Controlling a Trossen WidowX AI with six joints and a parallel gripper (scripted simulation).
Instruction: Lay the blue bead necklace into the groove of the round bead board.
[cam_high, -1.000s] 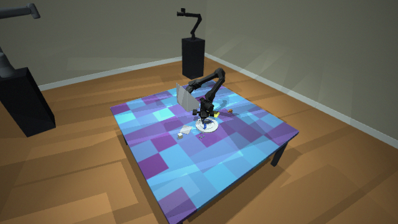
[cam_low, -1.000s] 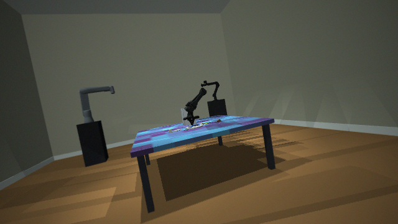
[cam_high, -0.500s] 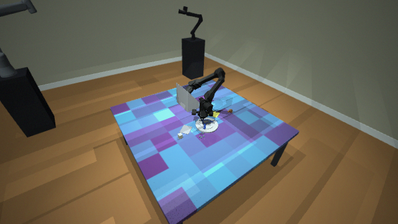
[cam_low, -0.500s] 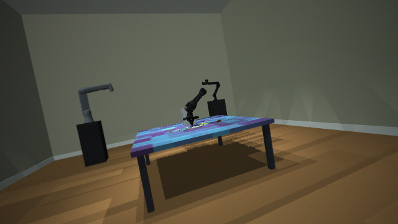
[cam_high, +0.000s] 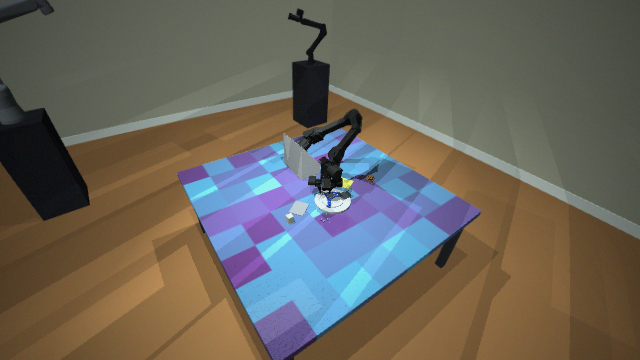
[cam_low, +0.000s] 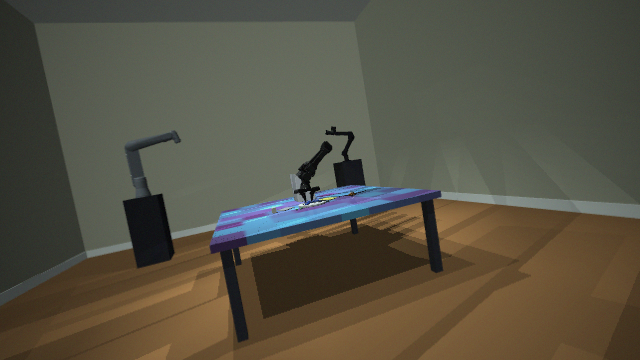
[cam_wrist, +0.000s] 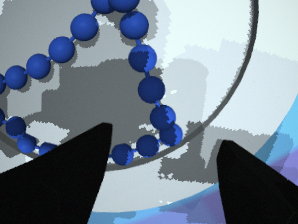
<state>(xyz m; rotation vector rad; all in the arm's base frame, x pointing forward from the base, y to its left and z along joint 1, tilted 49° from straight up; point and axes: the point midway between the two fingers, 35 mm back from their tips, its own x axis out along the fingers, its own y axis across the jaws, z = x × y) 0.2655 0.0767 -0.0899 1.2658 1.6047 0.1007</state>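
The claw (cam_high: 331, 194) (cam_low: 308, 201) (cam_wrist: 166, 141) is noted in a spread condition, tips apart, pointing down over the round bead board (cam_high: 320, 206) (cam_low: 302, 206) (cam_wrist: 225, 75), with nothing gripped. The blue bead necklace (cam_high: 329, 201) (cam_low: 308, 203) (cam_wrist: 151, 90) lies on the board beneath the claw, in an angular loop. In the wrist view, several beads of one bend show between the two tips; the straight run leading away from that bend sits inside the circular groove (cam_wrist: 250, 52), apart from it. Seating is therefore incomplete on inspection. On the desk (cam_high: 320, 260) (cam_low: 300, 222), per the top view, a white flat square (cam_high: 299, 208) and a small pale cube (cam_high: 290, 218) (cam_low: 274, 210) lie left of and below the claw, a yellow piece (cam_high: 347, 183) (cam_low: 327, 199) just right of it, and an upright grey panel (cam_high: 300, 160) (cam_low: 295, 185) up and to its left.
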